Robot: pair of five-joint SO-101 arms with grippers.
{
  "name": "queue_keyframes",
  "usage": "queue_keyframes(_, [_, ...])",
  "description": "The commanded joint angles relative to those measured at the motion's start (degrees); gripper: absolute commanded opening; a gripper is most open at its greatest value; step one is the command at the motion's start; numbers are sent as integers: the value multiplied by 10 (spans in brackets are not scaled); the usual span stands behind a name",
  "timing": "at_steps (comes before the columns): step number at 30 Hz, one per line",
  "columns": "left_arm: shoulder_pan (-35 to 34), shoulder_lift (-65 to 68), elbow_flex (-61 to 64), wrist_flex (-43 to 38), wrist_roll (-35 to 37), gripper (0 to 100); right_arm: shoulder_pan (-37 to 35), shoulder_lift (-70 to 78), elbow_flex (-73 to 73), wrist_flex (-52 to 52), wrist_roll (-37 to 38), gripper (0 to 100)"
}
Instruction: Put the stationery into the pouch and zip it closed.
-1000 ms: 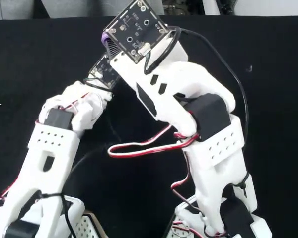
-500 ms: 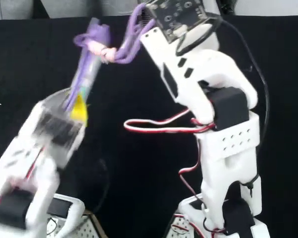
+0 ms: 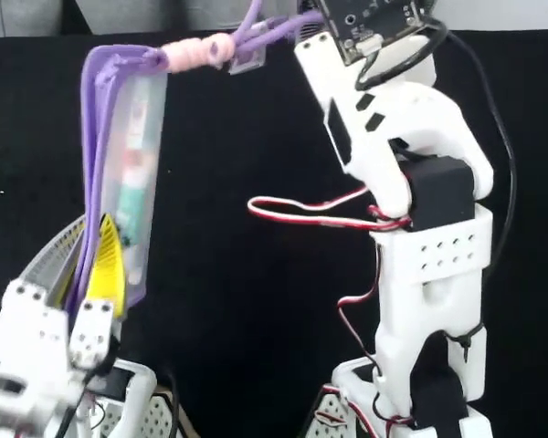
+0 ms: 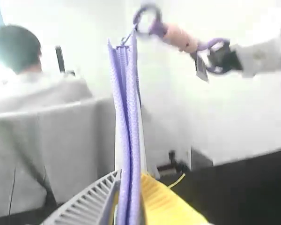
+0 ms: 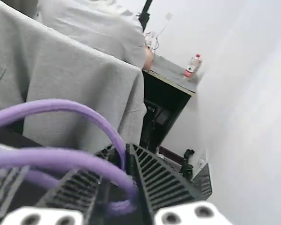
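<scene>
A clear pouch [image 3: 128, 173] with purple edging stands upright, lifted off the black table, with stationery [image 3: 132, 164] visible through its side. At its lower end my left gripper [image 3: 96, 265] is shut on the pouch, one grey and one yellow finger on either side of the purple edge [image 4: 126, 117]. From the pouch's top a pink-beaded purple zip cord [image 3: 201, 47] runs across to my right gripper [image 3: 288, 27], which is shut on it. In the right wrist view the cord [image 5: 75, 110] passes between the ribbed black fingers [image 5: 154, 178].
Bare black table [image 3: 256, 301] lies between the two arm bases. A loop of red and white wire [image 3: 310, 214] hangs off the right arm. Grey cloth [image 5: 61, 70] covers something behind the table.
The left arm has swung the pouch up and leftward, so it now stands stretched upright. The right arm has moved up and right, pulling the zip cord taut.
</scene>
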Motion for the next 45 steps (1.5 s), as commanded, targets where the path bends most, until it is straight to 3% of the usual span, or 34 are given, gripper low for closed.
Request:
queue_keyframes(1, [0, -14, -22, 16, 30, 29, 29, -16, 42, -91, 1, 11])
queue_keyframes(9, [1, -13, -35, 18, 56, 29, 57, -16, 166, -276, 1, 11])
queue_keyframes(14, [1, -13, -78, 21, 82, 29, 62, -10, 211, -337, 1, 11])
queue_keyframes(28, [4, -13, -141, 29, 98, 29, 91, 233, 66, -340, 1, 11])
queue_keyframes(35, [123, -11, -218, 56, 98, 28, 104, 329, 2, -340, 1, 11])
queue_keyframes(45, [62, -12, -229, 53, 138, 28, 136, 444, -69, -325, 4, 11])
